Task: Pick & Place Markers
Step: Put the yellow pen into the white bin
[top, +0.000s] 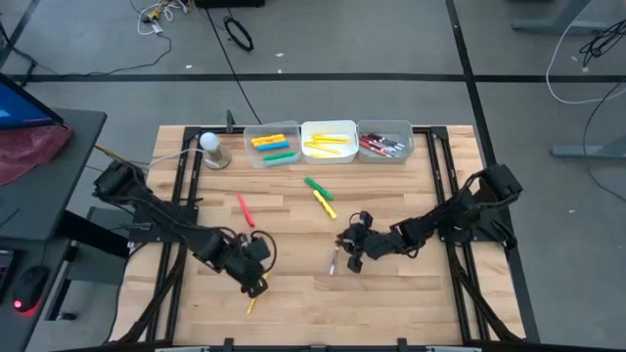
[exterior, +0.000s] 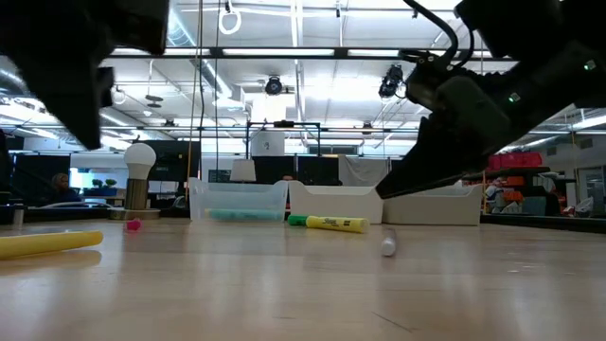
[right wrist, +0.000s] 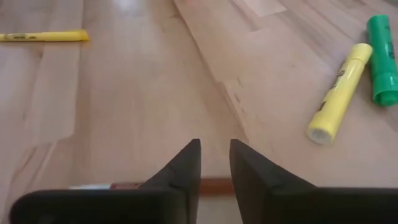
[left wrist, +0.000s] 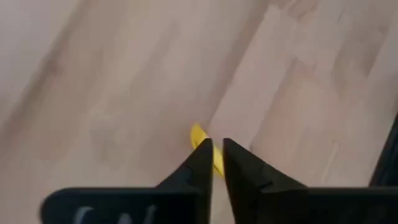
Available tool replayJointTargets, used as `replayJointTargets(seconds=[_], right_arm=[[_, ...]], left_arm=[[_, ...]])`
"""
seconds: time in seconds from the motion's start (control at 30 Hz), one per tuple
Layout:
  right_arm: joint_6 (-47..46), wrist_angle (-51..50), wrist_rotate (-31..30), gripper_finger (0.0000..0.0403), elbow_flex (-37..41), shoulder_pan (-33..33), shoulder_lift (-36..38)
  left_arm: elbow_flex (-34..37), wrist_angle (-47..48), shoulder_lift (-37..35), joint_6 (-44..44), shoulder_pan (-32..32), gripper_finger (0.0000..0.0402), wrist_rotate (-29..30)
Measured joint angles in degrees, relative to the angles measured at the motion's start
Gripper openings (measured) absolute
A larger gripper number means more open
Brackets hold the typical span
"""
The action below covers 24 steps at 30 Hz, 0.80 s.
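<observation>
Hovering low over the table's front, the left gripper [left wrist: 216, 163] stood with its jaws parted narrowly above a yellow marker [left wrist: 200, 139], not clamped. The right gripper [right wrist: 214, 163], at about four o'clock from table centre, stood slightly open above a dark maroon marker [top: 334, 260], holding nothing. Risk: either thin pen could roll or slip aside if the fingers closed off-centre. A yellow marker [top: 324, 203], a green marker [top: 316, 186] and a pink-red marker [top: 245, 210] lay loose mid-table; three bins [top: 329, 125] at twelve o'clock, unobstructed.
</observation>
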<state>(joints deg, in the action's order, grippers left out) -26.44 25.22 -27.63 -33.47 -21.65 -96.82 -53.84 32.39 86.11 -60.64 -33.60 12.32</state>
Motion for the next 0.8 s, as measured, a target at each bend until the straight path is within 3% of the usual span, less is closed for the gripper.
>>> replayJointTargets(seconds=[0.17, 0.33, 0.43, 0.6, 0.8], right_arm=[[1.9, 0.1, 0.0, 0.0115, 0.0, 0.3, 0.0], [4.7, 0.1, 0.0, 0.0129, 0.0, 0.3, 0.0], [4.9, 0.1, 0.0, 0.0132, 0.0, 0.3, 0.0], [5.9, 0.2, 0.0, 0.0132, 0.0, 0.3, 0.0], [6.4, 0.6, 0.0, 0.0133, 0.0, 0.3, 0.0]], left_arm=[[2.7, -6.9, 2.0, -1.6, -4.4, 0.0123, 0.0], [2.7, -7.4, 6.5, -1.1, -8.6, 0.0209, 2.6], [2.7, -7.6, 10.3, -2.5, -10.7, 0.0238, 5.2], [2.7, -9.4, 14.0, -4.8, -13.6, 0.0243, 12.1], [2.7, -4.5, 14.1, -6.0, -16.8, 0.0206, 18.1]])
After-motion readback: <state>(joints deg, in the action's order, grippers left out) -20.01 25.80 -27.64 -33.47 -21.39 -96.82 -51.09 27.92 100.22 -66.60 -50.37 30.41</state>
